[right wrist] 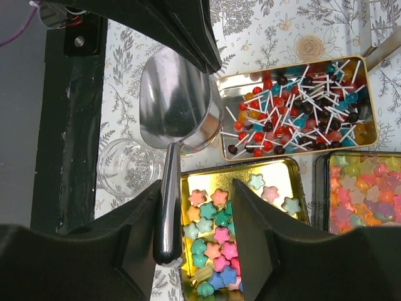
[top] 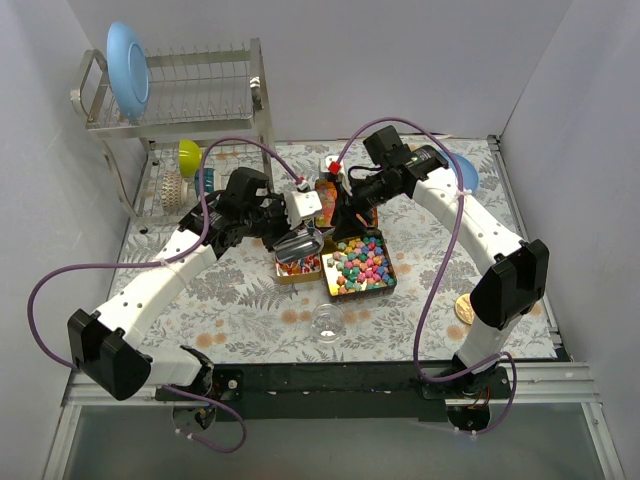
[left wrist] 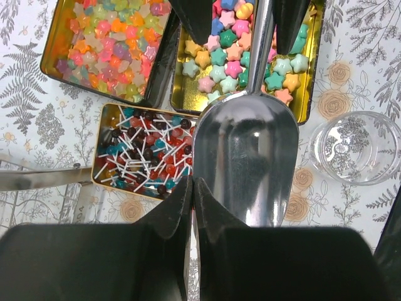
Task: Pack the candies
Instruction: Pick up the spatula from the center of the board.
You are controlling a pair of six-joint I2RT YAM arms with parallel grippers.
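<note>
The candies lie in three gold tins: pastel star candies (right wrist: 241,235) (left wrist: 229,63) (top: 362,265), lollipops with white sticks (right wrist: 294,113) (left wrist: 147,150) (top: 298,266), and small orange-pink gummies (left wrist: 109,44) (right wrist: 363,188). My left gripper (left wrist: 193,183) (top: 298,222) is shut on the rim of a metal scoop (left wrist: 245,157) (right wrist: 175,100), whose bowl looks empty and hangs over the lollipop tin's edge. My right gripper (right wrist: 197,188) (top: 345,220) is open over the star tin. The scoop's handle (right wrist: 166,207) lies between its fingers, against the left one.
An empty glass bowl (top: 328,322) (left wrist: 357,147) (right wrist: 128,166) stands in front of the tins. A round gold lid (top: 463,308) lies at the right. A dish rack (top: 180,90) with a blue plate (top: 128,68) stands back left.
</note>
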